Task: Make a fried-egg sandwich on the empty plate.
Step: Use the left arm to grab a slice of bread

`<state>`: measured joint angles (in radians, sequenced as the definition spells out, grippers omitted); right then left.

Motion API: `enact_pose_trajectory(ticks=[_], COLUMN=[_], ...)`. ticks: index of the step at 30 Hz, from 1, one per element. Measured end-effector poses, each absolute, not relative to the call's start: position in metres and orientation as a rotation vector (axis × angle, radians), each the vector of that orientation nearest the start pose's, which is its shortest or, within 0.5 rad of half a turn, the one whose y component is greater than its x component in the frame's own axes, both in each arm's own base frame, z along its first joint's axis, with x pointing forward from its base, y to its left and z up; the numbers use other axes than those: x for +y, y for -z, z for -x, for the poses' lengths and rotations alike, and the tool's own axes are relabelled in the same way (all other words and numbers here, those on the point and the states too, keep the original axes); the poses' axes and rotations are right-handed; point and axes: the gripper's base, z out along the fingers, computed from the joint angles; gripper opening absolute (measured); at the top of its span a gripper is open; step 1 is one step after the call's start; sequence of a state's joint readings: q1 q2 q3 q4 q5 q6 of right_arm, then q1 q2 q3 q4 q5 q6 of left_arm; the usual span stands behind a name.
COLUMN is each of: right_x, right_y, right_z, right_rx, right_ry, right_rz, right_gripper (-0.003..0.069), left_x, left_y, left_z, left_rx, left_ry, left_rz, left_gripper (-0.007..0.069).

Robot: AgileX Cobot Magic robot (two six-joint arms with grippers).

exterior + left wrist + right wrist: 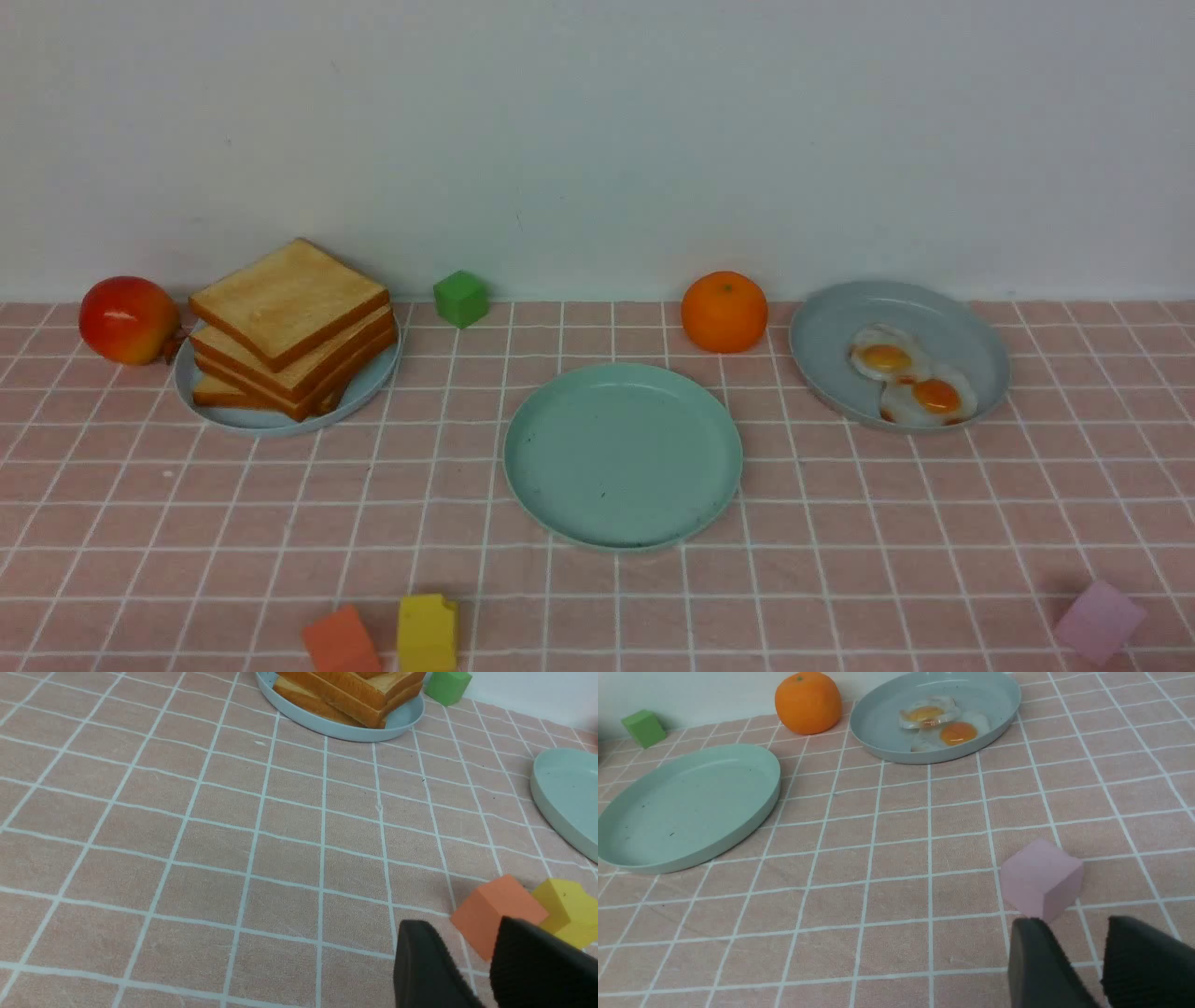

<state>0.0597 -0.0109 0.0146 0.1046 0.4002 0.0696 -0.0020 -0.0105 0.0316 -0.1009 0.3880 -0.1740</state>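
Nothing assembled; grippers empty, narrowly parted.
Toast (299,369) is stacked well ahead of the left gripper (462,933), the bare mint plate (623,455) between both, eggs (910,373) ahead of the right gripper (1073,927). The top slice (280,294) is judged light, firm, best pinched across its crusts.

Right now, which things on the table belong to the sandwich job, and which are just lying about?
For the job: mint-green plate, toast stack, fried eggs.
Lying about: apple, orange, green cube, orange cube, yellow cube, pink cube.
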Motion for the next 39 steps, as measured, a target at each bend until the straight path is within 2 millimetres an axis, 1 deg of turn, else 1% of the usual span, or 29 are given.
enact_pose_trajectory(ticks=[22, 25, 27, 29, 30, 31, 32, 36, 38, 39], right_x=[0.007, 0.007, 0.007, 0.007, 0.007, 0.007, 0.007, 0.007, 0.007, 0.007], right_y=[-0.173, -0.173, -0.173, -0.173, -0.173, -0.173, -0.173, -0.173, -0.173, -0.173], right_z=[-0.051, -0.051, -0.051, -0.051, -0.051, -0.051, -0.051, -0.051, -0.051, -0.051], right_rx=[1.888, 1.888, 1.888, 1.888, 1.888, 1.888, 1.888, 1.888, 1.888, 1.888], right_ry=[-0.193, -0.193, -0.193, -0.193, -0.193, -0.193, -0.193, -0.193, -0.193, -0.193], right_rz=[-0.073, -0.073, -0.073, -0.073, -0.073, -0.073, -0.073, -0.073, -0.073, -0.073], right_gripper=[0.0241, 0.0241, 0.0241, 0.0241, 0.0241, 0.0241, 0.0241, 0.0241, 0.0241, 0.0241], left_x=[-0.003, -0.005, -0.006, -0.006, -0.006, -0.006, -0.005, -0.002, -0.003, -0.005], left_y=[-0.170, -0.176, -0.182, -0.190, -0.190, -0.194, -0.196, -0.201, -0.200, -0.204], left_z=[-0.053, -0.054, -0.056, -0.056, -0.056, -0.057, -0.057, -0.057, -0.057, -0.056], left_rx=[1.867, 1.786, 1.708, 1.589, 1.581, 1.505, 1.464, 1.388, 1.407, 1.427], left_ry=[0.220, 0.311, 0.441, 0.637, 0.648, 0.756, 0.796, 0.843, 0.856, 0.867], left_rz=[0.225, 0.294, 0.404, 0.578, 0.587, 0.689, 0.727, 0.780, 0.783, 0.770], left_gripper=[0.0238, 0.0238, 0.0238, 0.0238, 0.0238, 0.0238, 0.0238, 0.0229, 0.0204, 0.0179])
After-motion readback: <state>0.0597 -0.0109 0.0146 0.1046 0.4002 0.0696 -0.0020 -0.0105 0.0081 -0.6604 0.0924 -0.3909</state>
